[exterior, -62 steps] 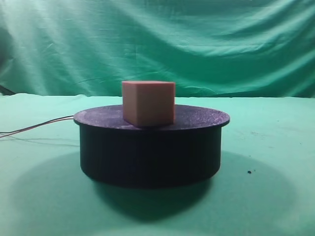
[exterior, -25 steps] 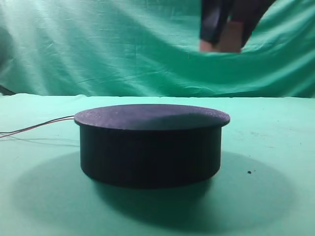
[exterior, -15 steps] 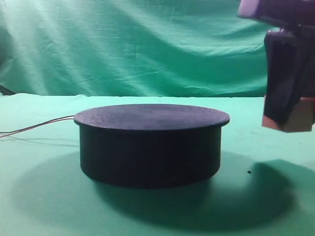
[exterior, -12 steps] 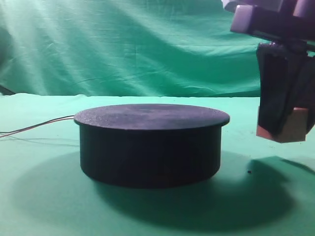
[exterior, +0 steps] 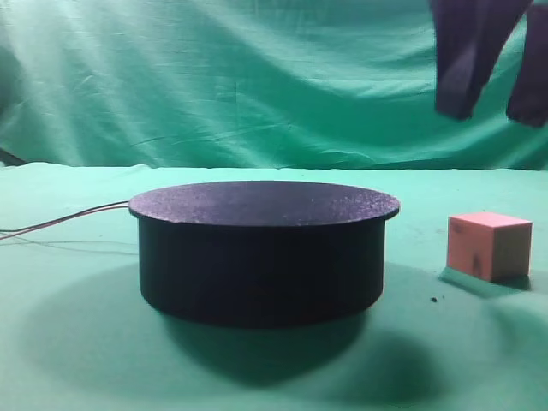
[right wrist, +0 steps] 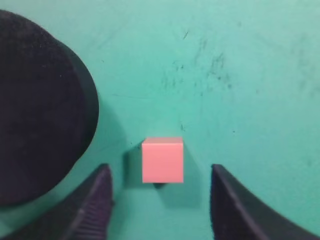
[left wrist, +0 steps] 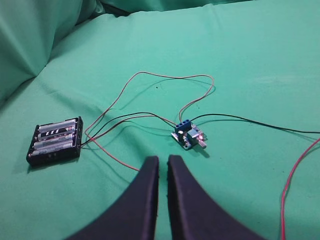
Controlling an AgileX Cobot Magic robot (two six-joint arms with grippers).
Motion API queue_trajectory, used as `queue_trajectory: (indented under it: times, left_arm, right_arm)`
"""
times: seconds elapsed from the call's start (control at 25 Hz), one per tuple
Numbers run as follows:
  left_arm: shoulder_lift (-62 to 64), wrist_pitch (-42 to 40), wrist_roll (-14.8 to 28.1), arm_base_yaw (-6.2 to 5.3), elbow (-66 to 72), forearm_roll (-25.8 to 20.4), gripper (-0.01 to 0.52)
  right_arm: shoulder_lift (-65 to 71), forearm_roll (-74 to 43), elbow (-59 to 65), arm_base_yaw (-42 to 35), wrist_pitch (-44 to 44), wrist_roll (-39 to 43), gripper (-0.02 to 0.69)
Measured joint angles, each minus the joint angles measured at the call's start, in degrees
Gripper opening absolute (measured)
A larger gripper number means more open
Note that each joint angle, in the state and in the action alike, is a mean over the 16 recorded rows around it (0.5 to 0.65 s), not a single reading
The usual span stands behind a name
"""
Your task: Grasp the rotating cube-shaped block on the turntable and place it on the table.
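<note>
The pinkish-orange cube-shaped block [exterior: 488, 246] rests on the green table [exterior: 77, 342] to the right of the black turntable [exterior: 261, 253]. My right gripper [exterior: 490, 113] hangs open and empty well above the block. In the right wrist view the block [right wrist: 162, 160] lies on the cloth between and beyond the spread fingers, with the turntable [right wrist: 40, 105] at the left. My left gripper [left wrist: 160, 161] is shut and empty over the cloth, away from the turntable. It does not show in the exterior view.
Thin wires [exterior: 60, 224] trail left from the turntable. In the left wrist view a black battery holder [left wrist: 55, 141], a small circuit board [left wrist: 188, 135] and looping red and black wires [left wrist: 150, 95] lie on the cloth. The wrinkled green backdrop [exterior: 214, 77] rises behind.
The right gripper carried the block from above the turntable down to the table at the right, opened, let it go and rose. The block now rests on the cloth.
</note>
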Motion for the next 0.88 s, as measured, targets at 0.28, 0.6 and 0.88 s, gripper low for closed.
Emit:
queue_trajectory:
  times: [0.28,0.6,0.88]
  left_arm:
    - [0.0,0.0,0.0,0.00,0.0,0.0,0.000]
    - [0.0,0.0,0.0,0.00,0.0,0.0,0.000]
    - [0.0,0.0,0.0,0.00,0.0,0.0,0.000]
  right_arm:
    - [-13.5,2.2,6.4,0.0,-1.9,-0.3,0.000]
    - [-21.5,5.5,9.5,0.0,-6.2,-7.5,0.000]
    - [-25.4,6.5,11.8,-1.8,-11.9,-17.3,0.000]
